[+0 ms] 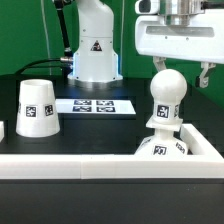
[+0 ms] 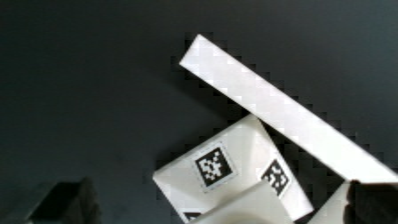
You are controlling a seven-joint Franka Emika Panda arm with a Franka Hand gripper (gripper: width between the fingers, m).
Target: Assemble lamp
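In the exterior view the gripper (image 1: 183,70) is seen high at that view's right, its two fingers spread wide and pointing down with nothing between them — it is open and empty. Just below and slightly toward the view's left of it the bulb (image 1: 167,92) is seen standing upright, apparently seated in the base (image 1: 162,141), though the base is partly hidden by the white front wall (image 1: 110,165) and the joint itself cannot be checked. The shade (image 1: 37,107) is placed well apart at the view's left, standing on its wide end, with the marker board (image 1: 92,105) lying flat between it and the base. The arm's pedestal (image 1: 93,50) is seen behind. In the wrist view both fingertips are caught as dark blurs at the lower left and right edges, spread wide apart; a tagged white corner of the base (image 2: 235,166) is seen beside a white wall strip (image 2: 276,105), on dark table. Risks, as a judgement: if the bulb is not fully seated, it can be knocked or tipped by a finger passing close on the way to the shade; the shade is tapered and smooth, so it can slip or tilt in a shallow grasp; and a tilted shade lowered over the bulb can be jammed — or the base, lying near the wall, can be pushed against it.
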